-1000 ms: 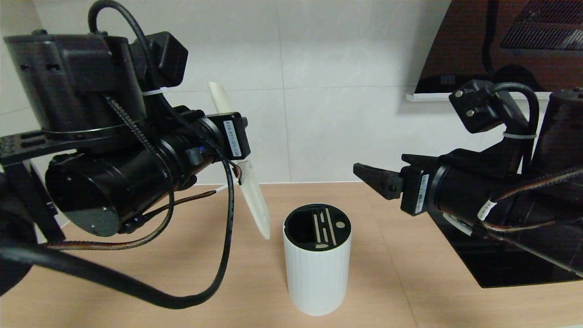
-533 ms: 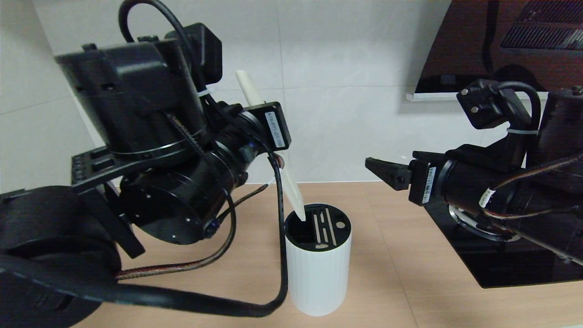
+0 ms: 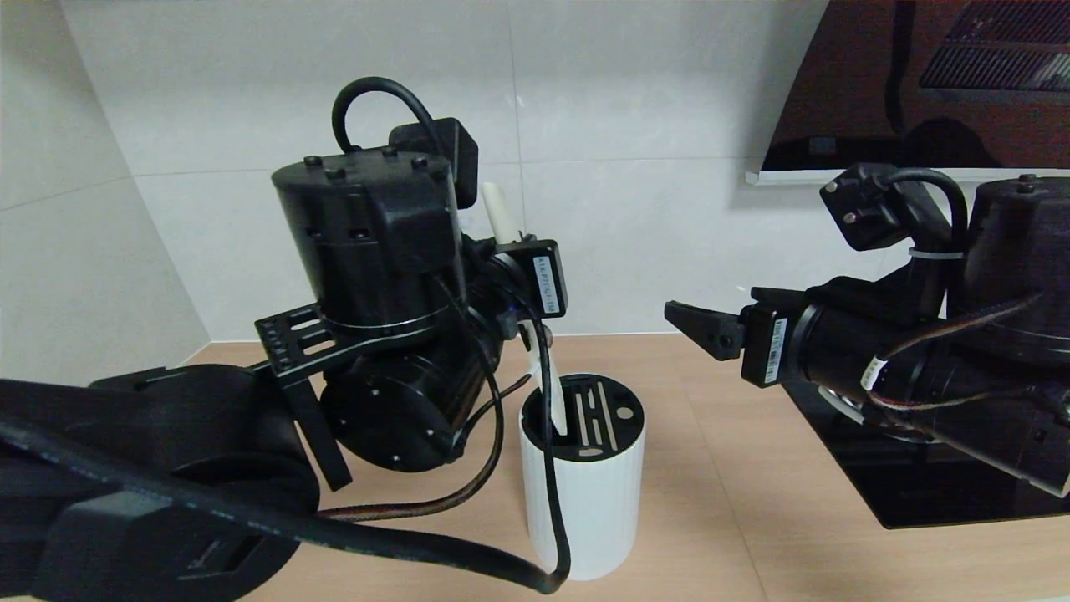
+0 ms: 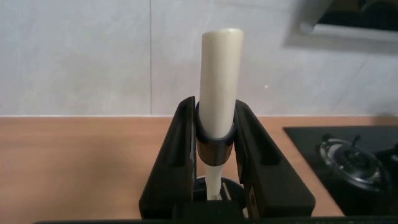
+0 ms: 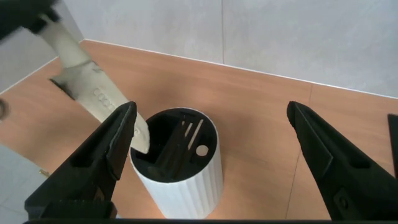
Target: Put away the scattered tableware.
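1. So, hidden bits first: the white knife (image 3: 555, 407) is covered mid-length by the left gripper (image 3: 535, 288). Its tip is down in the utensil holder (image 3: 585, 502); can't tell how deep. In the left wrist view the gripper body hides most of the holder. In the right wrist view one finger (image 5: 93, 168) of the right gripper (image 5: 211, 109) overlaps the blade edge.
2. Left gripper is clamped on the knife, pads on either side where the cream handle narrows.
3. Knife long axis is near upright with a slight lean. In the head view the handle end points to approx 11 o'clock and the tip to approx 5 o'clock. The blade enters the large opening on the holder's dark top, at the 9 o'clock side. Narrow slots and a small round hole sit beside it, toward 3 o'clock.
4. Holder is a white ribbed cylinder, upright on the wooden counter (image 3: 736, 502), at approx 6 o'clock of the head view.
5. Right gripper hangs in the air at approx 2 o'clock of the holder, apart from it. Its fingers are spread wide w/ nothing between them.
6. Around: a black hob (image 3: 919, 493) at 3 o'clock of the holder, a dark range hood (image 3: 919, 75) at 1 o'clock and a pale tiled wall (image 3: 627, 125) behind.
7. In the way: the left arm's black cable (image 3: 547, 468) loops down across the holder's 9 o'clock side.
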